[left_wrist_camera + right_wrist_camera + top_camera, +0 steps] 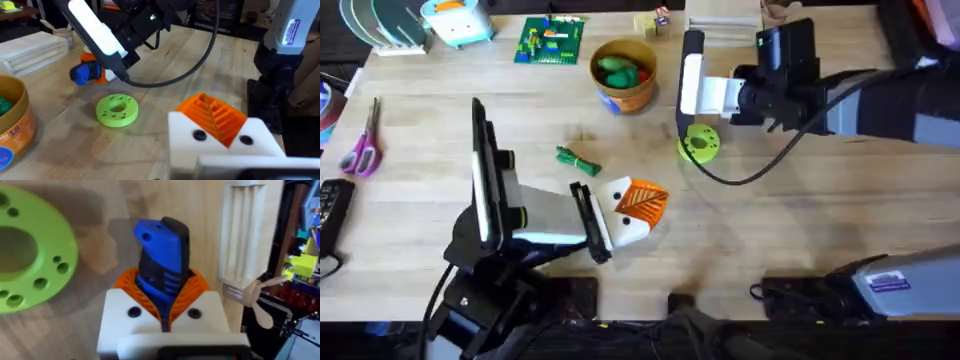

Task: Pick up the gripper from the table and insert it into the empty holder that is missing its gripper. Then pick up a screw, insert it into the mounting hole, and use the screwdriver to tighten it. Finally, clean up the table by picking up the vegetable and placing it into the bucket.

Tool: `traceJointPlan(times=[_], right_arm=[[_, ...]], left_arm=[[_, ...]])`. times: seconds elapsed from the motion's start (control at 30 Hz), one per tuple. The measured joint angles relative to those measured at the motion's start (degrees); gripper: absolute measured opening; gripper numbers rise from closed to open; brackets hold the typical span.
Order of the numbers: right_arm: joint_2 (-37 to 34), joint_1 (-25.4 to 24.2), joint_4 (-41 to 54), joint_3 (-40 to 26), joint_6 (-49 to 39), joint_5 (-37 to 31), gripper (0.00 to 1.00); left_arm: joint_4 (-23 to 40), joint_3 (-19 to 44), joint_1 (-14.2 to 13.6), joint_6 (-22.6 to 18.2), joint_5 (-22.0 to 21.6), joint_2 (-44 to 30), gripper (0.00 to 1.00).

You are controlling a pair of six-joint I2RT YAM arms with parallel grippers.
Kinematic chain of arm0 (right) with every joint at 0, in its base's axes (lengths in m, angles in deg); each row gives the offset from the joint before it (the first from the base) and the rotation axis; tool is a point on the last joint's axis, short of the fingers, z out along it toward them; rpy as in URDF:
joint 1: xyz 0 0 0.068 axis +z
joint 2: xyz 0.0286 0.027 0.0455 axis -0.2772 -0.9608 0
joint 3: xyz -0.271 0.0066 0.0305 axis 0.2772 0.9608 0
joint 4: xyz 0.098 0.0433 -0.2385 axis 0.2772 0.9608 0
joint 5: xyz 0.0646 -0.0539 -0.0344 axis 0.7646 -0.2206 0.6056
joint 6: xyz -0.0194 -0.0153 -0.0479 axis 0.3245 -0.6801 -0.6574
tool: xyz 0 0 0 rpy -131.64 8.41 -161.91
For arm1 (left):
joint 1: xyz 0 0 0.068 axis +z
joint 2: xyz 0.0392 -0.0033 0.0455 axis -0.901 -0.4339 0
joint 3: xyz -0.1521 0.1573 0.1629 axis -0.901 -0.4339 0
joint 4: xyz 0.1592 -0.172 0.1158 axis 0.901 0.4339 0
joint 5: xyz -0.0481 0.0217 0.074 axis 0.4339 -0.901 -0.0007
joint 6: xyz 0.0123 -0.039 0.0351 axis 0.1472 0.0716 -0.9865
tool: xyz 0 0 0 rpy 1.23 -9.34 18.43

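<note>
While the right gripper (162,297) clamps the screwdriver (161,262) mid-body, that stiff, slick barrel could twist. Left gripper (638,207) looks closed, empty

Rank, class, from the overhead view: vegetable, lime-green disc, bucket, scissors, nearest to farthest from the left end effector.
1. Vegetable, just beyond the left end effector.
2. Lime-green disc, toward the right arm.
3. Bucket, farther back.
4. Scissors, far left.

White jaws, orange ribbed pads (215,117)
</note>
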Motion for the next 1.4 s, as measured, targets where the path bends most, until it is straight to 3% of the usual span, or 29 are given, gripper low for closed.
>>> traceJointPlan(times=[0.07,0.13,0.27,0.3,0.33,0.67,0.7,0.87,0.9,1.07,1.27,1.4], right_arm=[[-0.2,0.0,3.6,0.0,-0.7,0.0,0.032],[-0.2,0.0,6.1,-0.1,-0.9,0.0,0.195],[-0.1,0.0,6.2,-1.2,-0.2,-0.3,0.754],[-0.1,0.0,5.9,-1.6,-0.1,-0.5,0.869],[0.0,0.0,6.0,-1.9,0.5,-0.5,0.900],[2.3,0.2,7.5,-4.3,15.2,-0.3,0.913],[3.2,0.2,7.5,-5.0,17.0,-0.3,0.913],[9.8,0.2,7.2,-9.0,27.9,-0.2,0.913],[11.3,0.2,7.0,-9.6,30.8,-0.2,0.913],[16.9,0.4,8.1,-10.1,42.4,0.0,0.912],[18.6,2.2,10.4,-10.1,48.9,0.0,0.913],[18.6,4.0,11.3,-10.1,50.2,0.0,0.913]], left_arm=[[0.0,0.0,0.0,0.0,0.0,0.0,0.005],[0.0,0.0,0.0,0.0,0.0,0.0,0.005],[0.0,0.0,0.0,0.0,0.0,0.0,0.005],[0.0,0.0,0.0,0.0,0.0,0.0,0.005],[0.0,0.0,0.0,0.0,0.0,0.0,0.005],[0.0,0.0,0.0,-0.1,0.0,0.0,0.017],[0.0,0.0,0.0,-0.3,0.0,0.0,0.114],[0.0,0.0,0.0,-0.2,0.0,0.0,0.907],[0.0,0.0,0.0,-0.1,0.0,0.0,0.969],[0.0,0.0,0.0,-0.1,0.0,0.0,0.992],[-0.4,0.0,0.0,-1.3,-0.6,0.0,0.992],[1.7,1.3,0.0,-0.4,-6.1,0.0,0.992]])
